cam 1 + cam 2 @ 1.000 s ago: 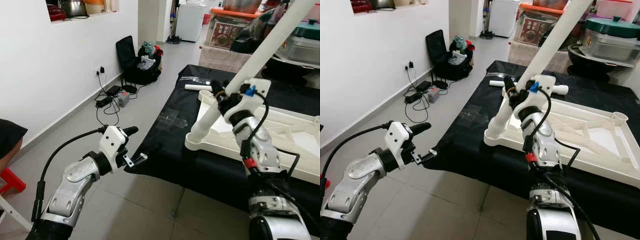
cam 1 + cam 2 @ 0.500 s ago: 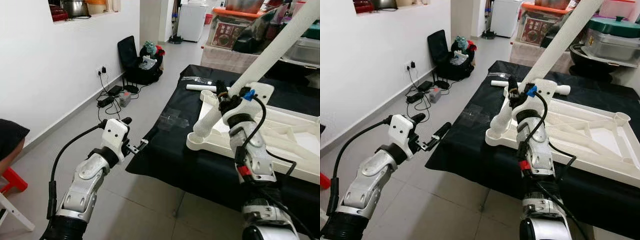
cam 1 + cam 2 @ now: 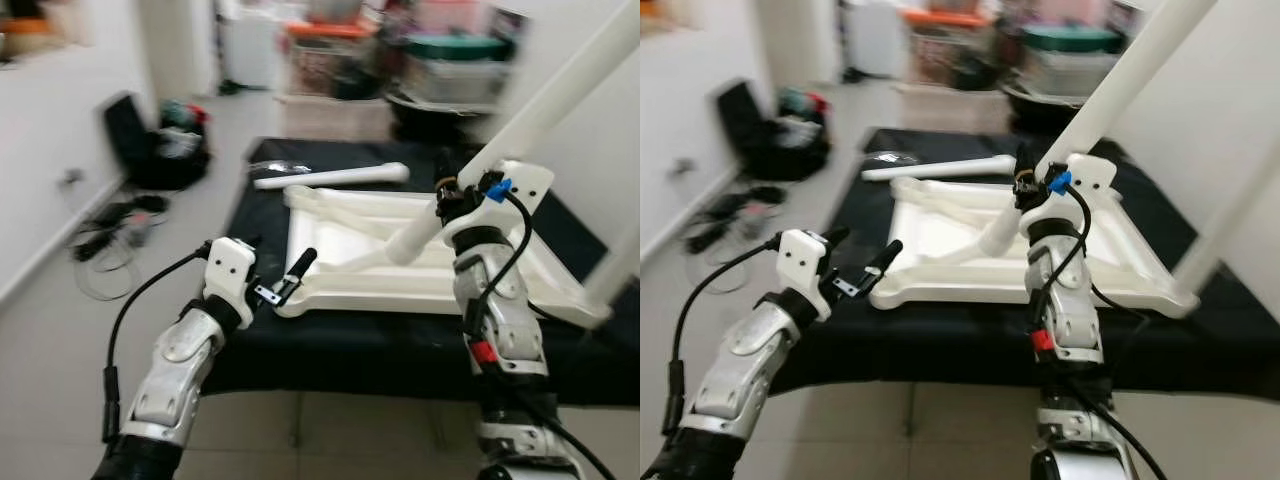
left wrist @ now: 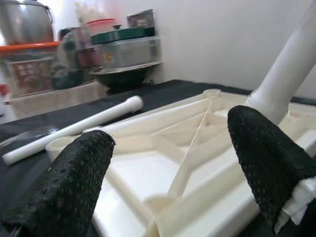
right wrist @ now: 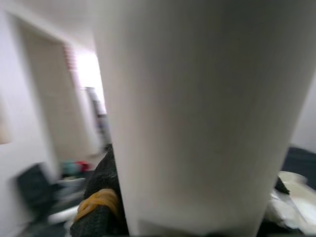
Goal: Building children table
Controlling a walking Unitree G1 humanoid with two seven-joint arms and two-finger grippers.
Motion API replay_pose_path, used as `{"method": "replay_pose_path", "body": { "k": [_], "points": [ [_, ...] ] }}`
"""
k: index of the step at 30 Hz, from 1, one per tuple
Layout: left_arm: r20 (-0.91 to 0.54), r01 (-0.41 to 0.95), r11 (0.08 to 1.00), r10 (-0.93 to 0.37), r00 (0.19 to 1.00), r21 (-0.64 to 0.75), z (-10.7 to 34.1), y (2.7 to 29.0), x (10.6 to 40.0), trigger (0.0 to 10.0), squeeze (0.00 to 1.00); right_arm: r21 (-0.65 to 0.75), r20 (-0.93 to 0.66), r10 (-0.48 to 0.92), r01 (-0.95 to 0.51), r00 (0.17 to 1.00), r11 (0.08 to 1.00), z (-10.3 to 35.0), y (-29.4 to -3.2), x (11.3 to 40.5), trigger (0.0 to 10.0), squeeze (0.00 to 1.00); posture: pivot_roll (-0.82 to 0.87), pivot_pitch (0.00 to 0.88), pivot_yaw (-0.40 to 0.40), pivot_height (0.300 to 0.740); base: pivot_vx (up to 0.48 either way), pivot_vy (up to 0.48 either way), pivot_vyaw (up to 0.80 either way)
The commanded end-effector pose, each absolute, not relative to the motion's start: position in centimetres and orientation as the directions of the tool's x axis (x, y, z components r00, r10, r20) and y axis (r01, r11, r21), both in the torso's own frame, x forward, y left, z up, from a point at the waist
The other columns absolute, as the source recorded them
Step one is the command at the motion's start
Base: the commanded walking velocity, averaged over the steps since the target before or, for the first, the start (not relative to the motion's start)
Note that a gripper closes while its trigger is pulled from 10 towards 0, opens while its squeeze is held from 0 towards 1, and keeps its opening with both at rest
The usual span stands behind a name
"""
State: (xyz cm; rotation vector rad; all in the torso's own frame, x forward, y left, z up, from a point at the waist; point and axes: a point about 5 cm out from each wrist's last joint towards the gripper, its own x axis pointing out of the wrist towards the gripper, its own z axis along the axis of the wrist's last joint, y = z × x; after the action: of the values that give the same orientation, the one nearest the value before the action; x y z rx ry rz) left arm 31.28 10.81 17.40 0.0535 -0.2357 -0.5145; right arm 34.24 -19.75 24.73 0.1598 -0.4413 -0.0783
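The white table top [image 3: 430,285] lies upside down on a black-covered table [image 3: 380,345]. My right gripper [image 3: 452,196] is shut on a white leg [image 3: 560,90], which tilts up to the right; its lower end hangs over the table top. In the right wrist view the leg [image 5: 197,113] stands close beside a black finger [image 5: 98,207]. My left gripper [image 3: 862,250] is open just in front of the table top's front left corner [image 3: 890,292]. In the left wrist view its fingers [image 4: 74,182] frame the ribbed underside [image 4: 192,148]. A loose leg [image 3: 330,177] lies at the back.
Another white leg [image 3: 618,262] stands at the table top's right corner. Storage boxes and pots [image 3: 450,50] are stacked behind the table. A black bag [image 3: 160,140] and cables [image 3: 110,230] lie on the floor to the left. The head views are blurred.
The camera has swung so the table now lies straight ahead. My left gripper has come up to the table top's front left corner. The right gripper still holds the leg.
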Motion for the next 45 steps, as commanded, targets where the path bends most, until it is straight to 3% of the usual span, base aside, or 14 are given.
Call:
{"method": "replay_pose_path", "body": {
  "k": [1,20,29,40,42,44,45],
  "points": [
    [0.189,0.445,0.889,-0.458,0.869,0.107,16.8,12.3,31.4,10.0,0.00,0.159,0.450,-0.054,-0.021,0.892,0.987,25.6,-17.7,34.4,10.0,0.00,0.05,0.000,-0.041,0.740,0.472,0.000,-0.80],
    [0.177,0.429,0.901,-0.435,0.883,0.073,16.4,12.1,31.2,10.0,0.00,0.127,0.454,-0.028,-0.034,0.891,0.991,25.8,-17.3,34.1,10.0,0.00,0.05,0.000,-0.054,0.740,0.025,0.000,-0.04],
    [0.176,0.434,0.899,-0.437,0.882,0.059,16.2,12.1,30.9,10.0,0.00,0.126,0.446,-0.024,-0.036,0.895,0.991,25.7,-17.3,34.0,10.0,0.00,0.06,0.000,-0.058,0.740,0.000,0.462,0.00],
    [0.190,0.431,0.900,-0.435,0.880,0.064,16.3,12.1,30.9,10.0,0.00,0.107,0.428,0.004,-0.054,0.904,0.993,25.5,-17.3,34.0,10.0,0.00,0.06,0.000,-0.058,0.740,0.000,0.000,0.00],
    [0.181,0.424,0.903,-0.428,0.885,0.067,16.1,12.5,30.8,10.0,0.00,0.093,0.414,0.061,-0.108,0.908,0.990,25.6,-17.0,34.1,10.0,0.00,0.06,0.000,-0.056,0.740,0.000,0.000,0.00],
    [0.142,0.408,0.909,-0.417,0.898,0.090,15.4,13.8,30.7,10.0,0.00,0.023,0.367,0.270,-0.298,0.890,0.954,26.2,-15.8,34.1,10.0,0.00,0.06,0.000,-0.054,0.740,0.000,0.000,0.00],
    [0.142,0.408,0.909,-0.417,0.898,0.090,15.4,13.8,30.7,10.0,0.00,0.023,0.367,0.270,-0.298,0.890,0.954,26.2,-15.8,34.1,10.0,0.00,0.06,0.000,-0.054,0.740,0.000,0.000,0.00]
  ]
}}
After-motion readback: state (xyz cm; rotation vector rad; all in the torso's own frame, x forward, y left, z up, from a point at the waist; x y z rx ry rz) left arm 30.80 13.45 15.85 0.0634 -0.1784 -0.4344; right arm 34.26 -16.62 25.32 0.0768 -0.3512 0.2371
